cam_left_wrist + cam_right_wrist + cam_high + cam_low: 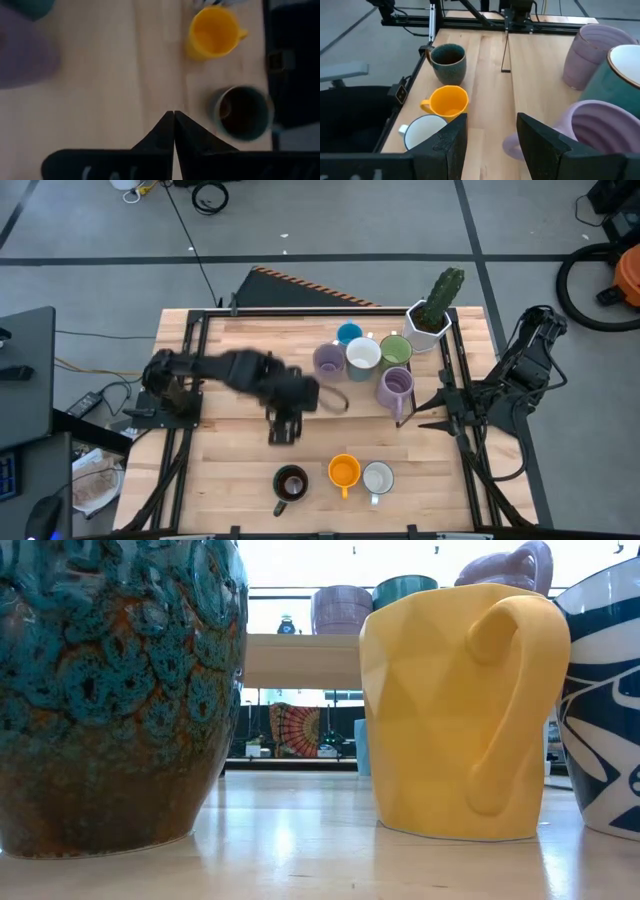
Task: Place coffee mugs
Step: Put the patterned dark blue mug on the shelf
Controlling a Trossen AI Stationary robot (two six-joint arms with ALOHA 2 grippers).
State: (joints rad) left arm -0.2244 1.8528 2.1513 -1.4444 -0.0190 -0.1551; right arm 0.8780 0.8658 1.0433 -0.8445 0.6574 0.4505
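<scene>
On wooden table (230, 460), mugs (362, 356), grey floor (330, 225)

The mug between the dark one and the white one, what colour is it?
Orange-yellow mug, best seen in the low view.

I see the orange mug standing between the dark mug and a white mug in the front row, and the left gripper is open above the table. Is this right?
Not quite. The left gripper is shut; the left wrist view shows its fingers pressed together. The rest holds: the orange mug stands between the dark mug and the white mug.
</scene>
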